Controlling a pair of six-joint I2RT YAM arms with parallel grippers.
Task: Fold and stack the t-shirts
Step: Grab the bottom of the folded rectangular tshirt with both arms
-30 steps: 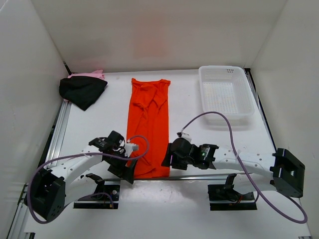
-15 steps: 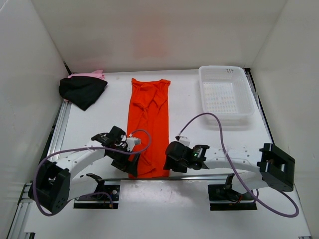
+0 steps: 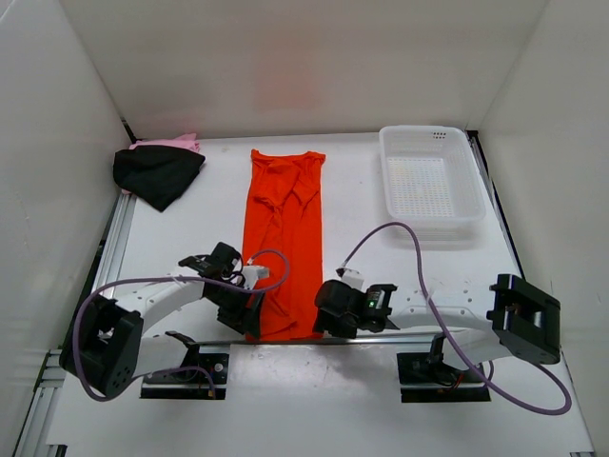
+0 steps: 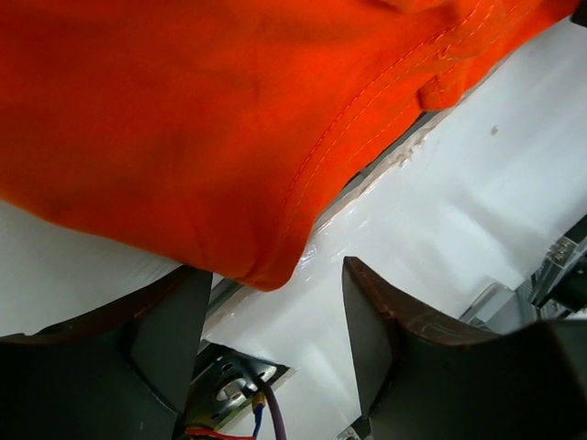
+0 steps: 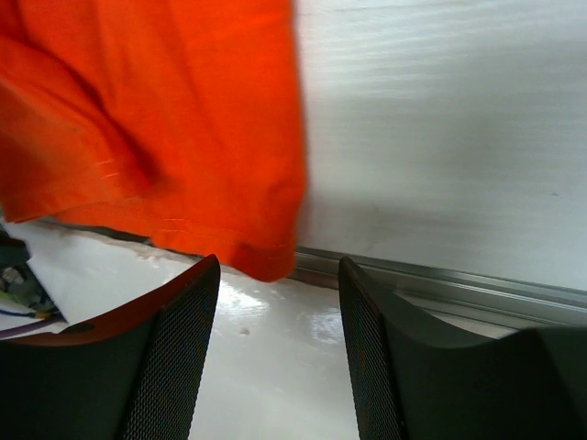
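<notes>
A: At the near edge of the desk [image 3: 181,228], what's in hand?
B: Likely grabbing the hem of the flat orange shirt [image 3: 285,228]. Left claw [image 4: 273,266] and right claw [image 5: 278,261] gape around its corners. Next, I'd say: pinch, lift, fold away.

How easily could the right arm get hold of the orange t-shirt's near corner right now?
Probably easily. The right end effector is open, the hem corner of the orange t-shirt sits just ahead of the gap, and nothing lies between them.
</notes>
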